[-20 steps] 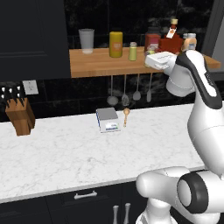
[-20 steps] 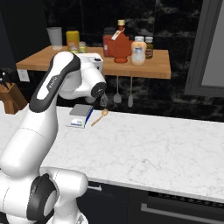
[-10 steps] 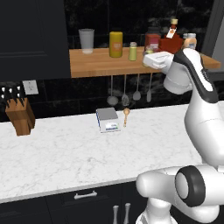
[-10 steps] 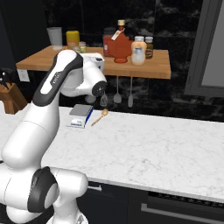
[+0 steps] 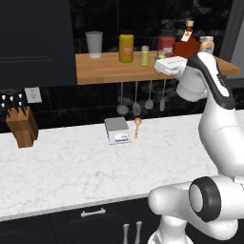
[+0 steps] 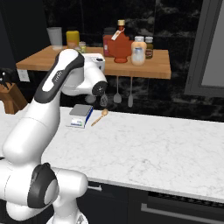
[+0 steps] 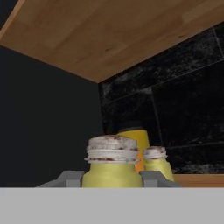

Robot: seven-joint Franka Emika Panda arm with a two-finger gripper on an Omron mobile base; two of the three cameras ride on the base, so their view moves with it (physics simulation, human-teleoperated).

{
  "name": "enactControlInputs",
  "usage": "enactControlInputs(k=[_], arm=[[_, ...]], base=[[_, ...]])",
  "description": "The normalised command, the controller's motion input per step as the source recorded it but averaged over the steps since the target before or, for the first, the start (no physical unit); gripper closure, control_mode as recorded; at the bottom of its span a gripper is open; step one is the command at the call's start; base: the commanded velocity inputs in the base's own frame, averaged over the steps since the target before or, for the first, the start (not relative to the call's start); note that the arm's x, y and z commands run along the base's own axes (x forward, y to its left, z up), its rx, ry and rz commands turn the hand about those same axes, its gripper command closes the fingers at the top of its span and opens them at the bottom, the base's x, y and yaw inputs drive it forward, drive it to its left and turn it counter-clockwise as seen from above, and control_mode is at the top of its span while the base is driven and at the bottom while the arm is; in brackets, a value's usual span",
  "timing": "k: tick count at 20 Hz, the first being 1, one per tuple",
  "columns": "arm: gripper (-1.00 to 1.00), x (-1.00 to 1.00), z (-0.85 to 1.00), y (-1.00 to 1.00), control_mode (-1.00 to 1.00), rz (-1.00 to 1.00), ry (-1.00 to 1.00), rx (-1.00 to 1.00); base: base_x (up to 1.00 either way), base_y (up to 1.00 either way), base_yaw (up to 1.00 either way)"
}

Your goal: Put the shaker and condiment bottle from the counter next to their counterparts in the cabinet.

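Observation:
In the hand view my gripper is shut on the shaker, an olive-yellow cylinder with a worn grey-brown cap. Just behind it stand a paler shaker and a yellow canister. From the left base view my hand hovers over the cabinet, a brown wood shelf, just right of the lime-green shaker. The dark-red condiment bottle stands on the shelf beside a boxy red jar, to the right of my hand.
A glass cup and two small jars also stand on the shelf. Utensils hang below it. On the marble counter lie a small scale and wooden spoon; a knife block stands far left.
My hand has edged slightly left along the shelf toward the lime-green shaker, still holding the shaker. Nothing else has moved.

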Motion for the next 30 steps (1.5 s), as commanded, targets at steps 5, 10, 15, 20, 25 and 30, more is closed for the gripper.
enactControlInputs(k=[5,10,15,20,25,30], arm=[[1.00,0.23,0.00,0.00,-1.00,-0.02,0.00,0.00],[1.00,0.18,-0.03,0.00,-1.00,-0.02,0.00,0.00],[1.00,0.18,-0.08,0.00,-1.00,-0.02,0.00,0.00],[1.00,0.17,-0.08,0.00,-1.00,-0.01,0.00,0.00],[1.00,0.22,-0.05,0.00,-1.00,-0.02,0.00,-0.01],[1.00,0.22,-0.06,0.00,-1.00,-0.01,0.00,-0.01]], base=[[0.00,0.00,0.00],[0.00,0.00,0.00],[0.00,0.00,0.00],[0.00,0.00,0.00],[0.00,0.00,0.00],[0.00,0.00,0.00]])
